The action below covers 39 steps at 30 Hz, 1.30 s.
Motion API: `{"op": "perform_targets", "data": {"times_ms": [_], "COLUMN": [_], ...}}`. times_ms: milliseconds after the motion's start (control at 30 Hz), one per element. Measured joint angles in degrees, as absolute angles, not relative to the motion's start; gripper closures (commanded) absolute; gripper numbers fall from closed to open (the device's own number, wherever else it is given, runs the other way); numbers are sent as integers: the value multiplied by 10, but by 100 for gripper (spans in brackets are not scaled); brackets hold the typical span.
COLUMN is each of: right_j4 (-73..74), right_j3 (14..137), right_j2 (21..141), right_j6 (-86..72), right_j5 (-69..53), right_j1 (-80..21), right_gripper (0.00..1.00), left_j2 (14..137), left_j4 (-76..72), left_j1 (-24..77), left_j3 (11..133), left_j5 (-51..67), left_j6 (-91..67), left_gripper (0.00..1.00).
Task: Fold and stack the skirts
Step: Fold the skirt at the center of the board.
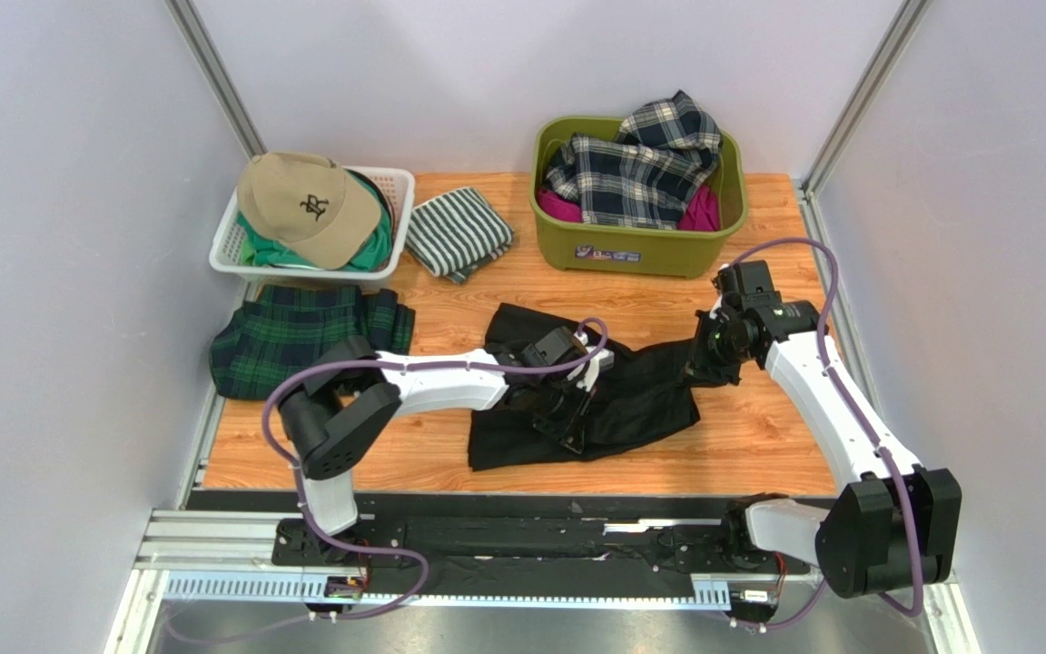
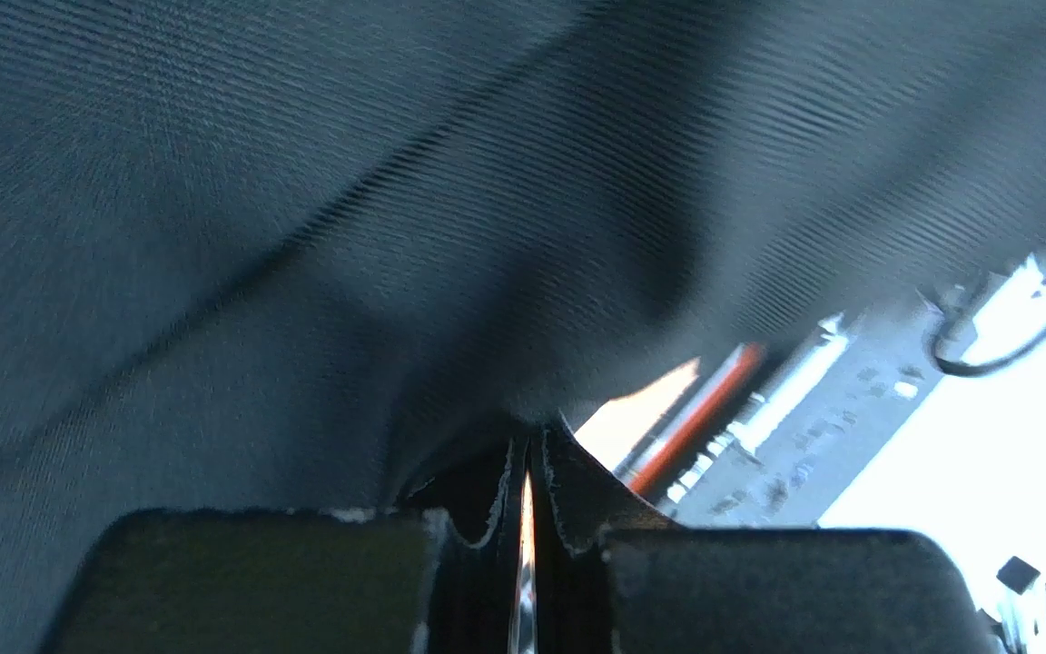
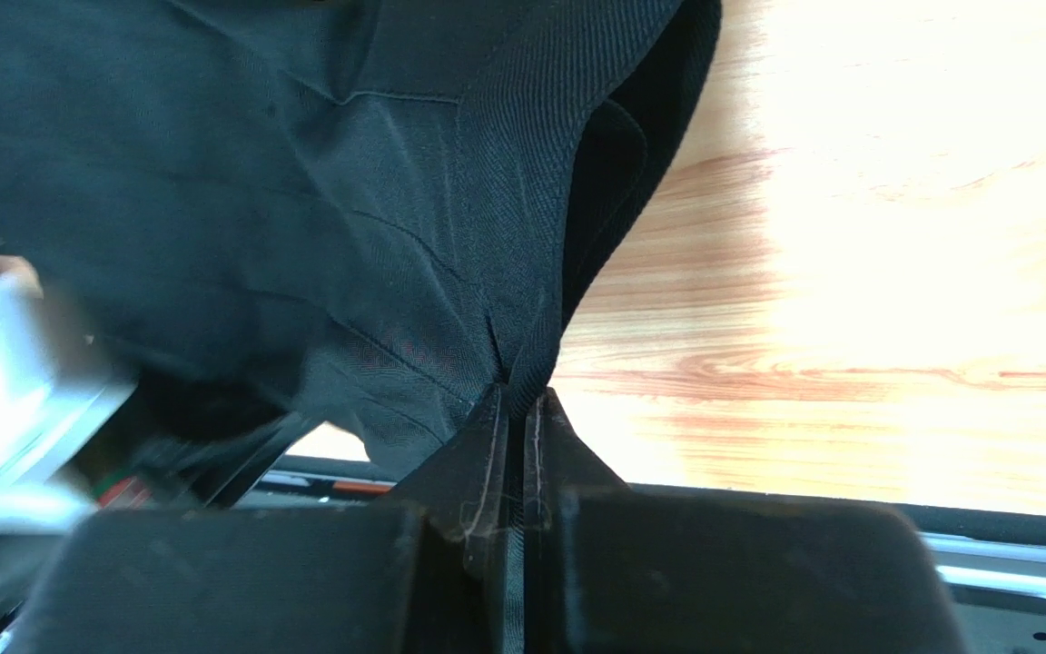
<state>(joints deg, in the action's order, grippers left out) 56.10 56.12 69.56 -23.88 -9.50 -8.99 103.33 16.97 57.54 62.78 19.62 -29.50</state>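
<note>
A: Plain black cloth skirt (image 1: 631, 402) lies bunched at the middle of the light wooden table (image 1: 761, 443), held between our two arms. What could go wrong from here?

B: We judge the pinches to be the weak point. Our left gripper (image 2: 527, 443) has its jaws nearly together on a fold of the black fabric. It is caught only at the very tips, with a sliver of light showing between the fingers lower down. If we pull apart to spread the skirt, that fold could slip out and the cloth would drop in a heap.

A: And the other side?

B: Our right gripper (image 3: 518, 395) is closed on an edge of the same skirt at its right end, again by the tips alone. Uneven pulling could also twist the fabric, so a fold might come out crooked.

A: How do our arms stand?

B: The left arm reaches rightward from its base, low across the table, with its wrist bent down over the skirt's middle. The right arm rises from its base and leans forward and inward, wrist angled down toward the skirt's right end.

A: The other skirts?

B: The dark green-navy tartan pleated skirt (image 1: 299, 341) lies at the table's left, well apart. The navy-white-grey plaid pleated skirt (image 1: 645, 164) sits in the olive plastic bin (image 1: 624, 250) at the back.
</note>
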Motion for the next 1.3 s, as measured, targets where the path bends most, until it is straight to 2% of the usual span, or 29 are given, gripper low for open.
{"op": "perform_targets", "data": {"times_ms": [133, 267, 333, 500, 633, 733, 867, 1033, 1300], "right_j4": [567, 570, 574, 583, 587, 590, 591, 589, 585], "right_j3": [566, 566, 567, 576, 578, 578, 578, 578, 578], "right_j2": [683, 675, 673, 673, 673, 672, 671, 664, 655], "right_j6": [-237, -234, -230, -226, -224, -224, -222, -219, -211], "right_j5": [-109, -112, -110, -96, -84, -80, -77, -82, -80], "right_j1": [-93, -96, -97, -99, -104, -107, -111, -117, -123], "right_gripper": [100, 100, 100, 100, 100, 100, 100, 100, 100], "left_j2": [1074, 1078, 1069, 987, 919, 937, 1034, 1117, 1110], "left_j4": [170, 157, 154, 149, 149, 152, 154, 156, 161], "left_j1": [577, 577, 577, 577, 577, 577, 576, 576, 576], "left_j3": [644, 658, 658, 625, 614, 637, 689, 697, 705], "left_j5": [194, 203, 206, 206, 187, 168, 163, 173, 165], "left_j6": [-299, -304, -306, -306, -305, -305, -305, -320, -322], "left_gripper": [99, 91, 87, 85, 100, 100, 100, 100, 100]}}
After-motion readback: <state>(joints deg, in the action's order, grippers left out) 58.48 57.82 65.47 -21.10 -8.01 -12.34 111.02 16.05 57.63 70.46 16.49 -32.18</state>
